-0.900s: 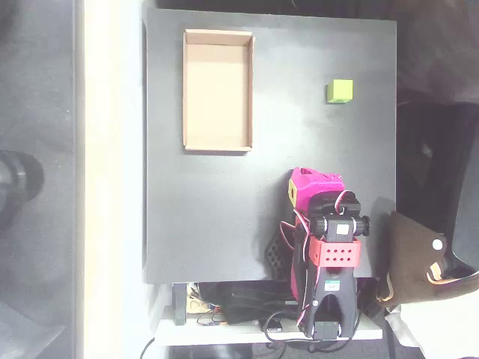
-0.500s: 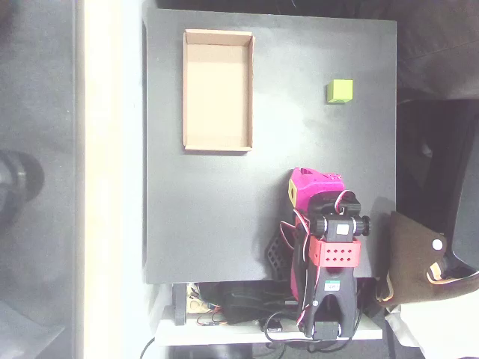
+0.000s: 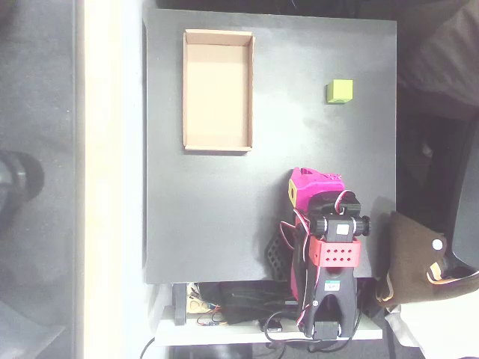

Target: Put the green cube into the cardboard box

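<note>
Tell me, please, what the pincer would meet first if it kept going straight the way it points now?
Probably the table top: the pincer points mostly down, passing left of the green cube and right of the cardboard box; only bare table ahead.

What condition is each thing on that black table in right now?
cardboard box: open-topped, nothing inside, flat on the table.
green cube: loose on the table, apart from the box, untouched.
gripper: folded back near the table's lower edge, holding nothing; whether open or shut cannot be told.
table: black, level.
</note>
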Motion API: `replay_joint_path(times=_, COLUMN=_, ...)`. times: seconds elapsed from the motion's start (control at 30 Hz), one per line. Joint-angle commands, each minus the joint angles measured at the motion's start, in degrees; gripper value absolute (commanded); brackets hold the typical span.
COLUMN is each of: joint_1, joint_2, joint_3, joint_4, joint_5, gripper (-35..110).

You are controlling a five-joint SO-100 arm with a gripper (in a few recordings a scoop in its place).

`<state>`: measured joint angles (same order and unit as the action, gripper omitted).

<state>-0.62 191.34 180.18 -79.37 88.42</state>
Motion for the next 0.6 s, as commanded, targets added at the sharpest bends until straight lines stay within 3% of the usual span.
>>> replay_joint_path(times=0.0, joint_1=-0.53, joint_2=0.00, joint_3=0.70, joint_4=-2.20, joint_5=0.44, gripper=2)
replay_joint_path(times=0.57, joint_1=-0.44, joint_2=-0.26, joint_3=-0.35, joint_4=-2.29, joint_5=-0.09, gripper=2)
